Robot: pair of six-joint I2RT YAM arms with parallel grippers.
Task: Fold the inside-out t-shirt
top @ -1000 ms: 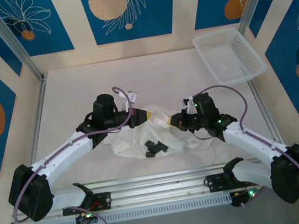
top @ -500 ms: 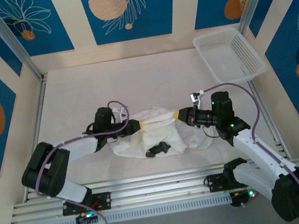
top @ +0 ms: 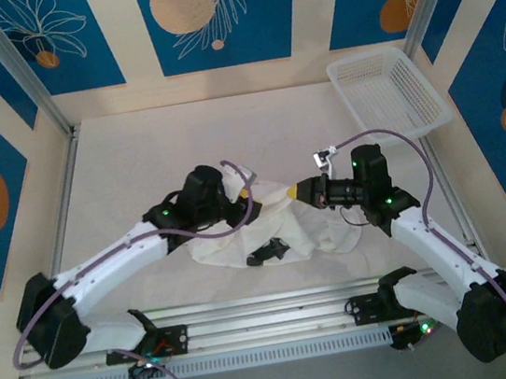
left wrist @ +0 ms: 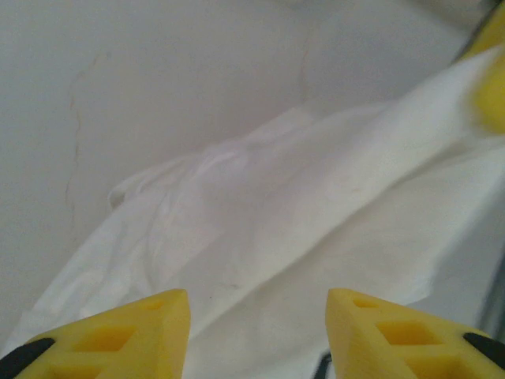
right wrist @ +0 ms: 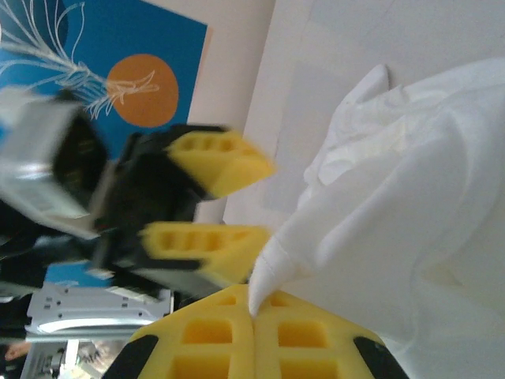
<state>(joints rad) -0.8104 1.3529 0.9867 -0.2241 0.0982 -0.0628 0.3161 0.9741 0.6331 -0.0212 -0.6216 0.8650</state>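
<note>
White mesh basket (top: 389,95) sits well apart from t-shirt (top: 296,226).

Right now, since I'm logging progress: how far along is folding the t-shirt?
Done: nothing looks folded; the t-shirt lies in a crumpled heap on the table. In hand: the right gripper is shut on a pinch of its cloth; the left gripper is open above it, holding nothing. Left: spreading it flat and every fold.

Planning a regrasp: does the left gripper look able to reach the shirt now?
Probably yes: the left gripper is open, facing the shirt with nothing between; the right gripper pinches cloth alongside.
</note>
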